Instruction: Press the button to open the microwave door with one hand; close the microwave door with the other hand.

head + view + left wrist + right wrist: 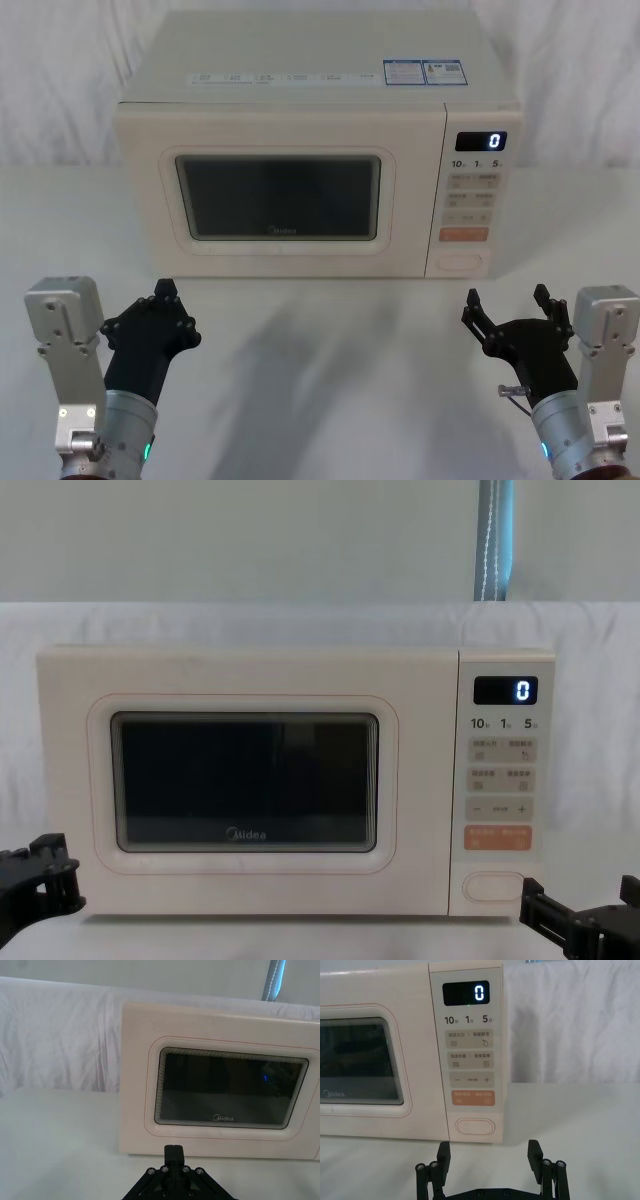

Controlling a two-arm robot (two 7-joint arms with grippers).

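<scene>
The cream microwave (300, 85) stands at the table's middle back, its display showing a blue 0. The microwave door (280, 200) with its dark window lies flush with the front, also seen as door (220, 1085) and door (245, 780). The button (461, 262), a wide plain pill, sits lowest on the right-hand panel, below an orange key; it shows as button (476, 1126) and button (494, 885). My left gripper (165, 298) hovers shut before the door's lower left, gripper (173, 1152). My right gripper (506, 300) is open, facing the button from a short way off, gripper (489, 1152).
A white cloth-covered table (320, 350) runs from the microwave's front to both grippers. White draped fabric (60, 1040) hangs behind and beside the microwave. A grey-blue vertical strip (494, 540) stands behind the backdrop at right.
</scene>
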